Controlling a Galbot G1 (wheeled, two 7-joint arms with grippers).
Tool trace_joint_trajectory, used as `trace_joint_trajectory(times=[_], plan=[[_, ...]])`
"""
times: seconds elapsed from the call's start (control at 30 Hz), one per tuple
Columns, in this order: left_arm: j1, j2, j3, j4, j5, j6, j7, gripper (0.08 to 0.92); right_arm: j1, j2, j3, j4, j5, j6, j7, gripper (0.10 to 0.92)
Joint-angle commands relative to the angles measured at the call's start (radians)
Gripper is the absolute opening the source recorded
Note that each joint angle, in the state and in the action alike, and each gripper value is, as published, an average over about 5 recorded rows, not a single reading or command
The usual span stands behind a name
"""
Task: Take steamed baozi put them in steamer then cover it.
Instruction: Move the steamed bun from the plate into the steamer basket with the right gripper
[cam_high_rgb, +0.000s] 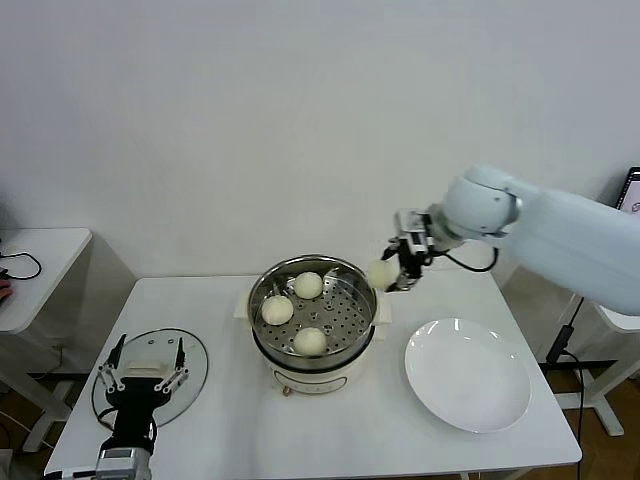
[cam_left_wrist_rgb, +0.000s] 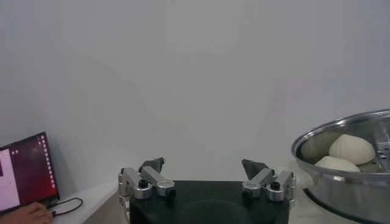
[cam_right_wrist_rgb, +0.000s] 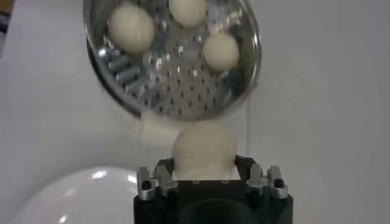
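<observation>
Right gripper (cam_high_rgb: 393, 272) is gripping 1 steamed baozi (cam_high_rgb: 381, 273) between its fingers, holding it in the air just beside the steamer's right rim, not yet over the tray; in the right wrist view the same bun (cam_right_wrist_rgb: 203, 150) is sitting clamped between the fingers (cam_right_wrist_rgb: 163, 175) with the steamer (cam_right_wrist_rgb: 177, 55) beyond it. Steamer (cam_high_rgb: 312, 318) is standing at the middle of the white tabletop (cam_high_rgb: 220, 440) on its cream base, uncovered, and 3 baozi are lying on the perforated tray: 1 at the back (cam_high_rgb: 308, 285), 1 at the left (cam_high_rgb: 277, 310), 1 at the front (cam_high_rgb: 310, 342), all apart from each other. Cover (cam_high_rgb: 188, 372) (clear glass, cream handle) is lying flat on the tabletop left of the steamer, well apart from it. Left gripper (cam_high_rgb: 146, 378) is hovering over the cover with its fingers spread wide, grasping nothing; the left wrist view is showing both fingers (cam_left_wrist_rgb: 152, 176) splayed apart with the steamer rim (cam_left_wrist_rgb: 341, 131) off to the side. White plate (cam_high_rgb: 468, 375) is sitting empty on the tabletop right of the steamer. A laptop (cam_left_wrist_rgb: 23, 173) is showing in the left wrist view on a side table.
</observation>
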Motion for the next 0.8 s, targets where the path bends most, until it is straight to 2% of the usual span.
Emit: trace_joint_trajectory(times=[0.03, 0.37, 0.8], plan=[[-0.002, 0.000, -0.008, 0.005, -0.002, -0.001, 0.001, 0.823, -0.021, 0.209, -0.083, -0.065, 0.129, -0.104, 0.115, 0.636], [-0.009, -0.002, -0.014, 0.016, -0.007, -0.002, 0.000, 0.823, -0.128, 0.295, -0.082, -0.173, 0.071, -0.142, 0.165, 0.636], [-0.015, -0.005, -0.013, 0.024, -0.007, -0.004, 0.001, 0.823, -0.175, 0.291, -0.067, -0.190, 0.054, -0.158, 0.205, 0.636]])
